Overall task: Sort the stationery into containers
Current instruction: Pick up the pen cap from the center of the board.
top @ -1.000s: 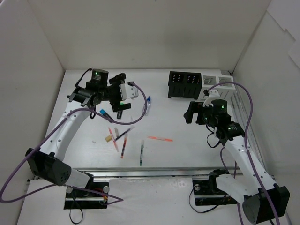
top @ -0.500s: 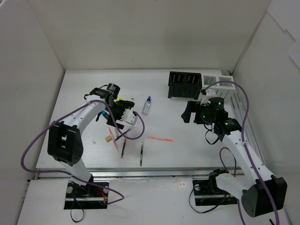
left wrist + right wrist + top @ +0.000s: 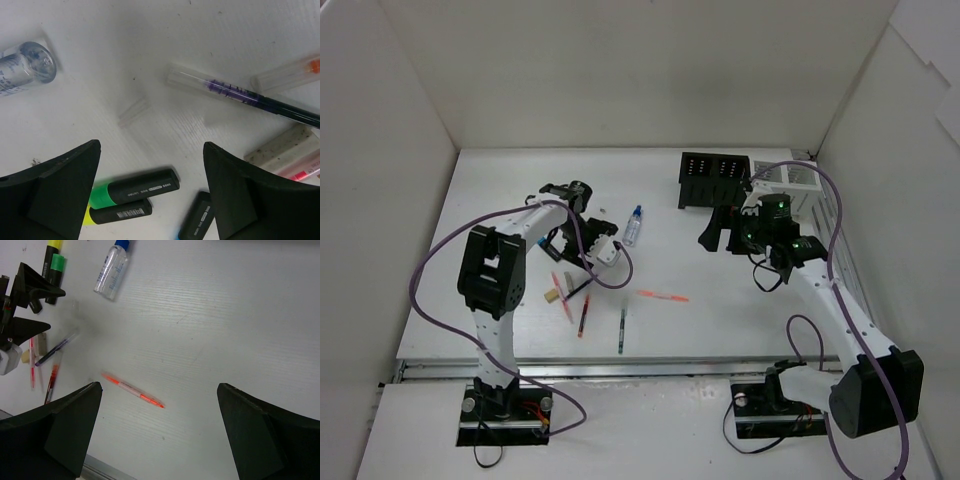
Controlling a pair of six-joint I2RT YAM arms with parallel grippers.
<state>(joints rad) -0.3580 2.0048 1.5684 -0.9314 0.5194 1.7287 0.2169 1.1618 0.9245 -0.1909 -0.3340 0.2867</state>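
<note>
Green-cap highlighter point(image 3: 135, 187) lies flat on the table point(image 3: 165, 30), near the bottle point(image 3: 25, 67), on the bottle's left as the top cam sees it, though the arm hides it there. Yellow-cap highlighter point(image 3: 117, 212) sits parallel and tight against it on the side away from the bottle; looks touching. Blue-cap highlighter point(image 3: 197, 222) is just beyond, apart from the pair. Purple-ink pen point(image 3: 240, 95) and an eraser point(image 3: 287, 150) are further out again from the bottle. L gripper point(image 3: 150, 147) hangs right over the pair, jaws spread wide w/ nothing btwn them. Key relation: the green one's long axis runs approx finger to finger, cap twd the finger on the bottle's side, butt twd the other. So the jaws are lined up along its length, not across it. My read: a pinch from this pose would catch it end to end or drag the yellow one in too. Wrist prob needs about a quarter turn so the pads meet the barrel's sides, plus a small shift, since the body sits back twd the palm rather than under the tips. R gripper point(image 3: 160, 387) is also wide open and empty, well apart on the bottle's other side near the black organiser point(image 3: 713, 180), so the L arm is clearly the nearer one for this pick.
</note>
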